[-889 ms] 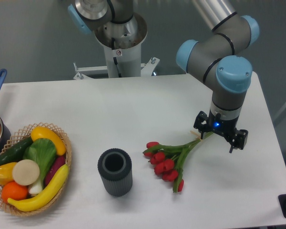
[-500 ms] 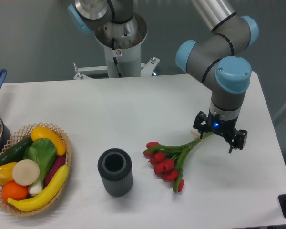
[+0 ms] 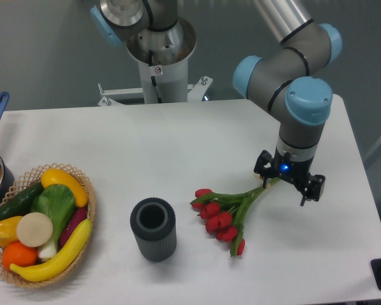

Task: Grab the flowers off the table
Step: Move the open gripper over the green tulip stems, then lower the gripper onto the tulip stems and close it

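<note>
I have the gripper (image 3: 284, 185) spread open over the stem ends of the flowers (image 3: 225, 215), which apparently lie on the table (image 3: 178, 146); grasping and lifting remain.

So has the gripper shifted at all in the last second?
Yes, slightly. The gripper has edged left and a little down the image, measured against the table edge, over the stem end of the flowers.

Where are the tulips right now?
The tulips lie on the white table, right of centre, between the dark ribbed cylinder and the hand at their stem ends.
</note>
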